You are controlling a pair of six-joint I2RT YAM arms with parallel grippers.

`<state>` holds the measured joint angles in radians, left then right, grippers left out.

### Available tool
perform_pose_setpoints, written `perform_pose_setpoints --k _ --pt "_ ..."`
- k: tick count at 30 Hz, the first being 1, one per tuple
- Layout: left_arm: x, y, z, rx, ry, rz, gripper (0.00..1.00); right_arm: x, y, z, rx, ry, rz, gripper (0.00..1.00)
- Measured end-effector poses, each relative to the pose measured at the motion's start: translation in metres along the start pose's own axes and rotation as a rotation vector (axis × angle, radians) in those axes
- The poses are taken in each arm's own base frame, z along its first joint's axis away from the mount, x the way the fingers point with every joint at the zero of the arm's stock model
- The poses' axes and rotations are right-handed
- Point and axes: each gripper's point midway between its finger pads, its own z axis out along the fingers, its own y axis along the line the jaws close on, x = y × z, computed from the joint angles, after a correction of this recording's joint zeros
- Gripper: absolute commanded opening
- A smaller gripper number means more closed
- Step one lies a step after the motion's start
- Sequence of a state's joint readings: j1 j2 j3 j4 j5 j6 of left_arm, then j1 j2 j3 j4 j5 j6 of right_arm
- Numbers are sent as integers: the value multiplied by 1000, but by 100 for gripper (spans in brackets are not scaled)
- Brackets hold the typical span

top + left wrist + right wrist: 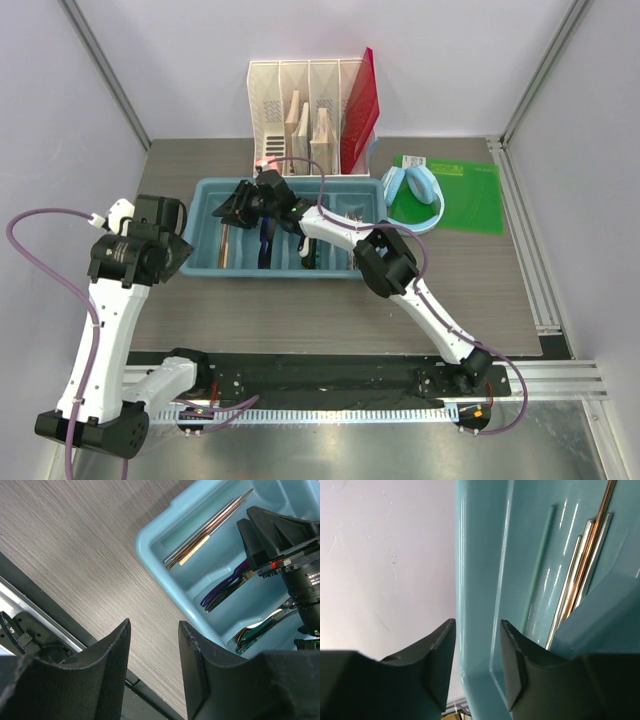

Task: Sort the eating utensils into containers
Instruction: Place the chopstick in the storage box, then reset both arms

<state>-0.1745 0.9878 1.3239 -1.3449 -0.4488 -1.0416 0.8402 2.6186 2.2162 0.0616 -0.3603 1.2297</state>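
Right gripper (pixel 477 630): released, fingers parted, nothing between them; low over the left end of the tray (pixel 475 555), its outer short wall in line with the gap.
Just beyond: chopsticks (pixel 580 580), thin metal and brown sticks, flat and lengthwise in the outermost compartment, apart from the fingers.
Left gripper (pixel 154 630): released too, empty; hovers over bare counter (pixel 75 555) near the tray corner.
Next compartments: dark blue knives (pixel 225 587) one slot in; spoons (pixel 255 630) beyond, half hidden under the right arm.
Utensils: all those in view lie inside the tray.
Step in hand (judged): letting go over the chopstick slot, then clearing out.
To do well: lift straight up before swinging away; fingers kept parted and off the wall, so no nudge to the tray and no snag on stick ends.
Risk: left gripper close by; one arm moving at a time.
Farther out: headphones (pixel 412 195) and file organizer (pixel 300 110), no part of the sorting.
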Motion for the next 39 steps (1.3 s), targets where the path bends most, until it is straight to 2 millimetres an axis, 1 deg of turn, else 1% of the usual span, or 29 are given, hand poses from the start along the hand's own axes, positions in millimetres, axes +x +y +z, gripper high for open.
perform_pose_setpoints --k 3,7,9,12,14,15,16,18,19,20,21,22,23,25,26,28,29,32,34,36,37,39 --pt "0 0 0 0 -1 1 46 0 4 0 -20 2 -13 48" --pt "-1 1 -2 5 -7 2 49 -3 2 -7 -11 3 -12 48" --pt "-1 2 -3 8 -8 14 49 -2 -3 -18 13 13 -14 48" --pt "1 0 -2 17 4 43 49 -4 -8 -45 64 35 -23 48" --pt "4 -6 2 24 26 72 48 -10 -2 -69 89 37 -45 49" --pt "6 -9 5 29 41 85 48 -13 3 -80 93 33 -60 49" --pt "8 -13 7 34 56 96 48 -16 12 -96 94 23 -82 49" --pt "13 -23 16 39 91 121 47 -25 38 -133 77 -10 -127 49" --pt "15 -29 20 45 108 132 47 -29 51 -148 62 -28 -147 50" --pt "18 -35 25 53 123 143 48 -37 72 -171 35 -62 -181 50" --pt "19 -41 28 64 135 151 49 -42 84 -187 19 -86 -199 51" --pt "20 -47 31 77 145 159 50 -51 96 -207 5 -122 -230 52" --pt "21 -51 33 90 149 166 50 -57 107 -225 -3 -157 -261 59" --pt "20 -60 35 123 149 177 51 -71 111 -260 20 -227 -312 66" --pt "20 -65 36 142 146 183 51 -77 109 -272 41 -251 -328 69" --pt "19 -73 38 174 142 202 51 -97 94 -303 104 -331 -343 70" --pt "19 -77 40 184 147 214 50 -106 79 -320 155 -366 -339 70" --pt "26 -90 51 198 191 248 49 -129 40 -356 279 -442 -307 70" --pt "31 -101 59 213 225 263 49 -139 21 -373 341 -475 -289 70" --pt "37 -112 67 234 259 279 49 -145 6 -388 394 -498 -284 70" --pt "39 -116 69 246 270 285 49 -148 -1 -398 425 -512 -285 70" --pt "41 -122 71 260 283 296 49 -154 -6 -417 461 -545 -290 70"
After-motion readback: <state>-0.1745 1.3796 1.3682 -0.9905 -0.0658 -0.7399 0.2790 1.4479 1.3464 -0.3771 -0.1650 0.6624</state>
